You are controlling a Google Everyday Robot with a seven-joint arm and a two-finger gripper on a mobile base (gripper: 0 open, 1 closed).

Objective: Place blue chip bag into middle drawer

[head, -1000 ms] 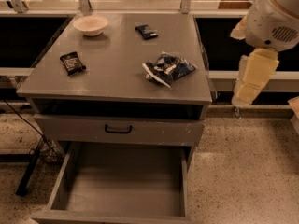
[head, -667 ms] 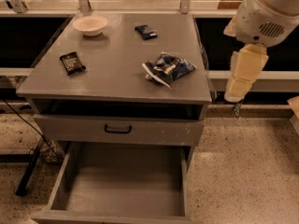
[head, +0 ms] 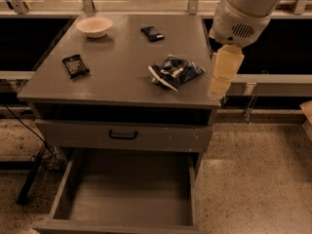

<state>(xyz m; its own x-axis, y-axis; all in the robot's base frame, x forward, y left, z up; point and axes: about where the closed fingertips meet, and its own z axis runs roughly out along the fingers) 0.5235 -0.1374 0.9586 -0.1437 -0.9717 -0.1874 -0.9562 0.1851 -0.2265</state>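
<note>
The blue chip bag (head: 174,71) lies crumpled on the right part of the grey cabinet top (head: 117,77), navy foil with white patches. The middle drawer (head: 127,194) is pulled out below it, a grey box with a bare floor. My gripper (head: 218,87) hangs from the white arm (head: 243,13) at the right edge of the cabinet top, just right of the bag and apart from it.
A white bowl (head: 94,26) stands at the back left of the top. A small black packet (head: 75,65) lies at the left and a small dark blue packet (head: 152,32) at the back. A shut drawer front with a black handle (head: 123,135) sits above the open drawer. Speckled floor lies to the right.
The arm and gripper have moved left, from beyond the cabinet's right side to its right edge, closer to the blue chip bag. The bag and drawer have not moved.
</note>
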